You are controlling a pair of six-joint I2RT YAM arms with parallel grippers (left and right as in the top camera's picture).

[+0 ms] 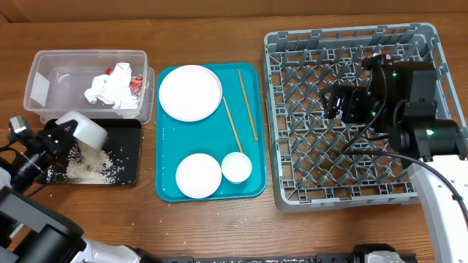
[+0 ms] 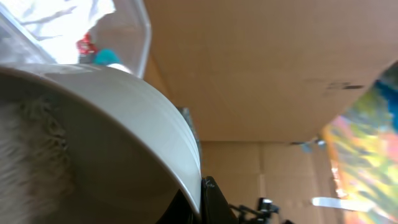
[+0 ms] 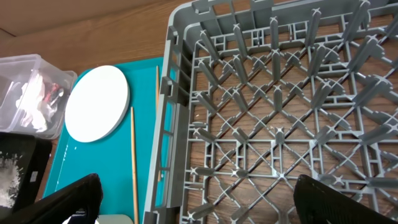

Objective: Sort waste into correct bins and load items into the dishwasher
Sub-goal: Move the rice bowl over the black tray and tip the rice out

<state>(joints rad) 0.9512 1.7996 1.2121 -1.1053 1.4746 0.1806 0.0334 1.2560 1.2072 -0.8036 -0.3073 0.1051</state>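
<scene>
My left gripper (image 1: 60, 136) is shut on the rim of a pale bowl (image 1: 88, 129) and holds it tipped over the black tray (image 1: 126, 150), where pale rice crumbs (image 1: 91, 169) lie. In the left wrist view the bowl (image 2: 124, 112) fills the lower left of the frame, its rim pinched in the jaws (image 2: 203, 195). The clear tub (image 1: 51, 77) holds white napkins (image 1: 110, 92) and a red wrapper (image 1: 136, 83). My right gripper (image 1: 338, 102) is open and empty over the grey dish rack (image 1: 351, 186); its fingers (image 3: 205, 208) are spread wide above the rack (image 3: 280, 93).
A teal tray (image 1: 212, 139) holds a white plate (image 1: 190, 91), a smaller pale plate (image 1: 198, 175), a small white cup (image 1: 237, 167) and two chopsticks (image 1: 232, 124). The plate (image 3: 96, 102) and a chopstick (image 3: 133, 162) show in the right wrist view.
</scene>
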